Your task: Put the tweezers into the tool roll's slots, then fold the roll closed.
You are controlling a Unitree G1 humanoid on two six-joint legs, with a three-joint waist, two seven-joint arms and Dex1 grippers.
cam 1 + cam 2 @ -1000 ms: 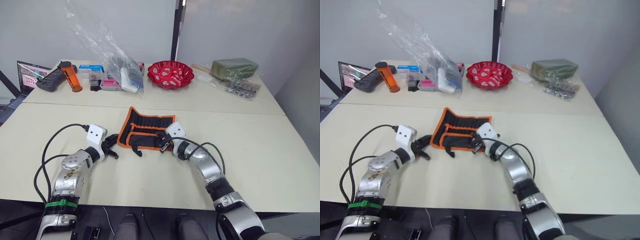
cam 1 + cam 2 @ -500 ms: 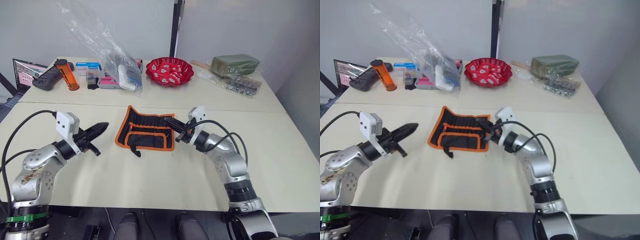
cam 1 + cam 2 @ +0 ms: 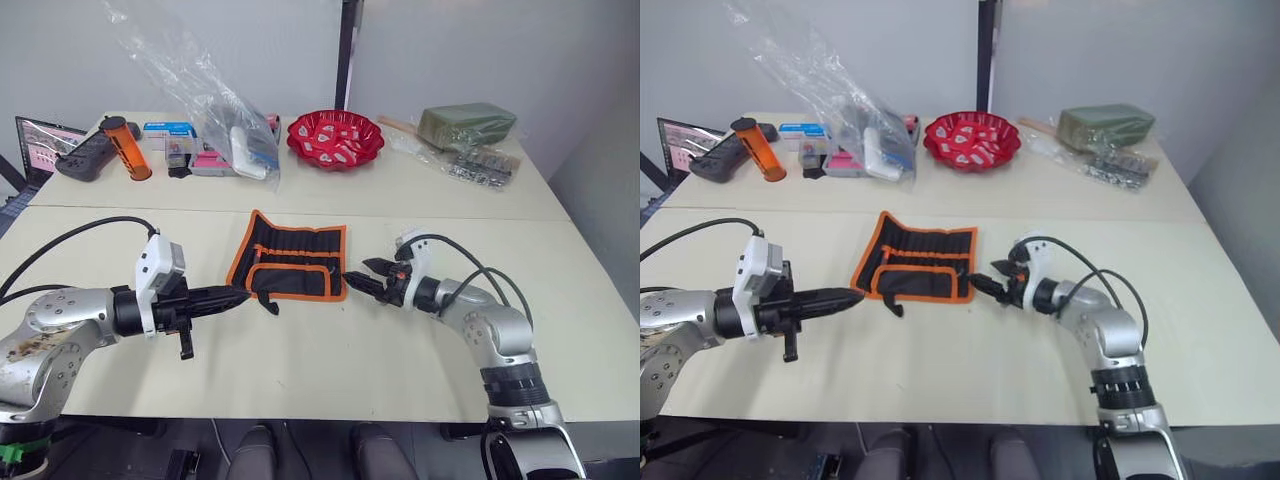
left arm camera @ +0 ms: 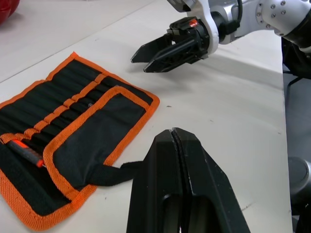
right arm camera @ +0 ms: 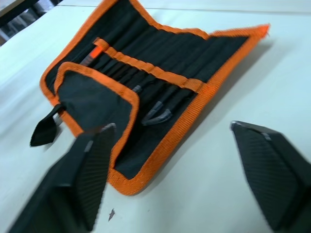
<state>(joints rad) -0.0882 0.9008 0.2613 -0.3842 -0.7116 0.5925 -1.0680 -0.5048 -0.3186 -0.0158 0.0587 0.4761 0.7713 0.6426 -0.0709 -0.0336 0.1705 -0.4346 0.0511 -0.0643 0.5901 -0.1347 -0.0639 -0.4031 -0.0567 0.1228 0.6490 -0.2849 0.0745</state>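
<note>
Left eye view: tool roll [image 3: 293,263] centre frame, long axis left-right, tweezers [image 5: 156,115] slotted inside; right gripper [image 3: 364,281] spread wide, just beside its right edge, farther than pinched-together left gripper [image 3: 236,297]

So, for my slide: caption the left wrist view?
Shut left gripper faces the tool roll; right gripper hovers beyond.

Red bowl [image 3: 337,140] at far worktop [image 3: 300,350] edge, clear plastic bag [image 3: 215,95] beside it, orange cylinder [image 3: 120,148], black controller [image 3: 80,157], green packet [image 3: 466,125], laptop [image 3: 35,145] far left
</note>
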